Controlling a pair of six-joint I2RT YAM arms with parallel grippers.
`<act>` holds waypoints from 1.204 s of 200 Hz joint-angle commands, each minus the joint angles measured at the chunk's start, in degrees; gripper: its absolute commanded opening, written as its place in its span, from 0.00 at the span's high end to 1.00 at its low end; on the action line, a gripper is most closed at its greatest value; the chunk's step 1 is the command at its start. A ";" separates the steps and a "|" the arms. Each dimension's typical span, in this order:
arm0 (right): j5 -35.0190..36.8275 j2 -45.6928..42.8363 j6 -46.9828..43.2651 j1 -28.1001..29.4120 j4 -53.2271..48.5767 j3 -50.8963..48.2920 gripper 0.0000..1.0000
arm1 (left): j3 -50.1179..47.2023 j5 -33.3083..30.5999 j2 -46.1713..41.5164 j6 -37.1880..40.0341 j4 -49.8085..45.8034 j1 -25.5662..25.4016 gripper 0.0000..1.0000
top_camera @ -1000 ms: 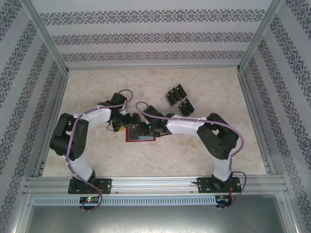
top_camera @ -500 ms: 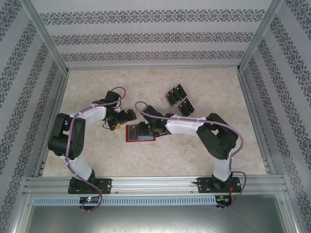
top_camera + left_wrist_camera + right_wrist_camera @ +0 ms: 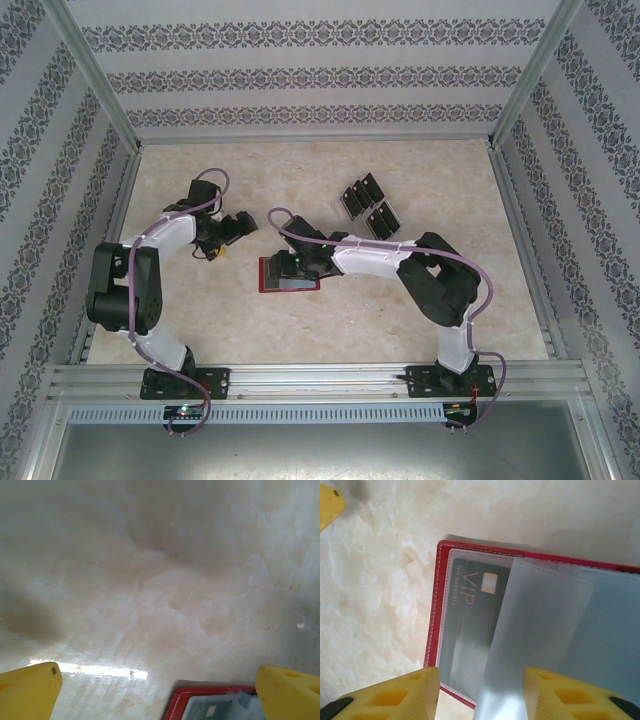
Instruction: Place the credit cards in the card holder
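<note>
Several credit cards (image 3: 368, 206) lie in a loose cluster toward the back right of the table (image 3: 200, 320), well apart from the card holder (image 3: 288, 276), which lies open near the middle. The right gripper (image 3: 480, 695) hangs right over the holder with its jaws about half apart. A clear sleeve (image 3: 530, 630) runs down between its yellow fingers, but honestly I can't tell if it's pinching that sleeve or just straddling it. One VIP card (image 3: 470, 610) already sits in the left pocket. The left gripper (image 3: 236, 225) is spread wide with nothing in it, off to the holder's left. My read is that the step in hand is backing the left arm away from the holder. After that, I'd lift the sleeve gently and not yank it, since the holder looks light enough to slide. The empty arm could pin the red edge down while the next card comes over. The surface is a pale marbled top, a bit glossy, so flat cards could be fiddly to pick off it. The walls (image 3: 320, 80) have striped floral wallpaper, and an aluminium frame (image 3: 320, 375) runs along the near edge.
</note>
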 commanded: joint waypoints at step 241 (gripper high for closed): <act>6.22 -7.39 -2.38 -1.63 -12.30 0.32 0.49 | -1.24 3.36 -6.71 -0.61 -0.03 7.52 0.00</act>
